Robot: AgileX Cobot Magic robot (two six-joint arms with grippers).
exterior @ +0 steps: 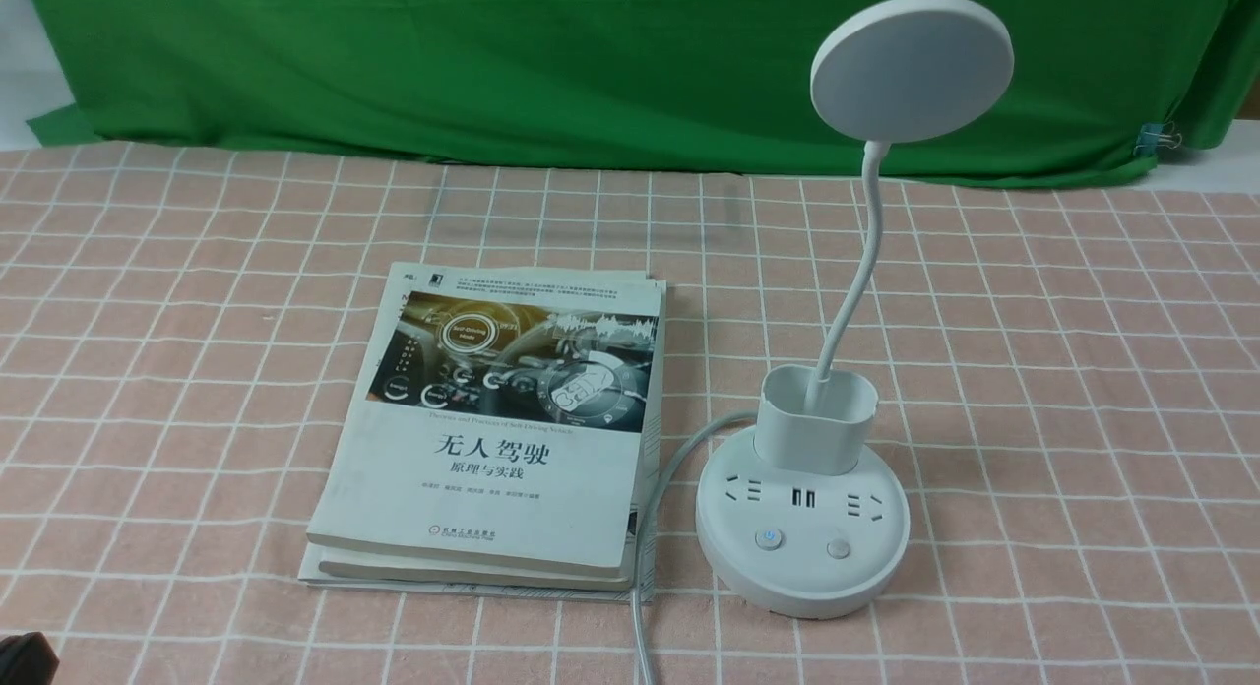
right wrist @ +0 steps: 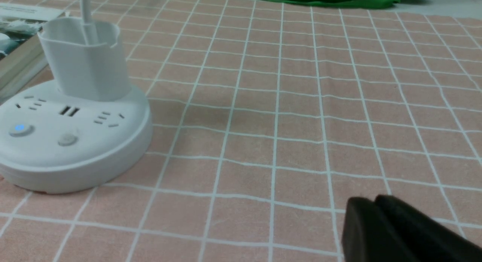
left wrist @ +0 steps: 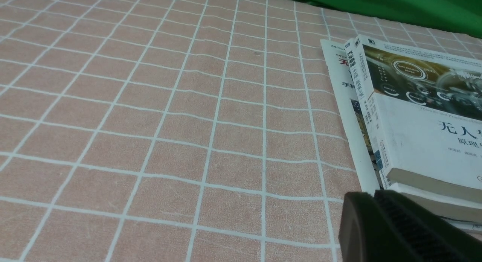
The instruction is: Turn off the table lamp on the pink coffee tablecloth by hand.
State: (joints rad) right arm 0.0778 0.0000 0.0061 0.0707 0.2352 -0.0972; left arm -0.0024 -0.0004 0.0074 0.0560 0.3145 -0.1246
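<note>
The white table lamp [exterior: 802, 528] stands on the pink coffee tablecloth [exterior: 1083, 370], to the right of the middle. Its flat round head [exterior: 912, 67] sits high on a thin bent neck that rises from the cup-shaped holder [exterior: 817, 419]. On the round base, the left button [exterior: 769, 538] glows blue and the right button [exterior: 838, 548] is plain. In the right wrist view, my right gripper [right wrist: 374, 200] hovers low over bare cloth, well off to the side of the lamp base [right wrist: 75, 141], fingers slightly apart and empty. My left gripper [left wrist: 374, 196] is shut, empty, at the front left, well away from the books.
A stack of books [exterior: 492, 439] lies left of the lamp, and its edge shows in the left wrist view [left wrist: 421, 122]. The lamp's white cable [exterior: 650, 528] runs between books and base toward the front edge. A green cloth [exterior: 492, 65] hangs along the back.
</note>
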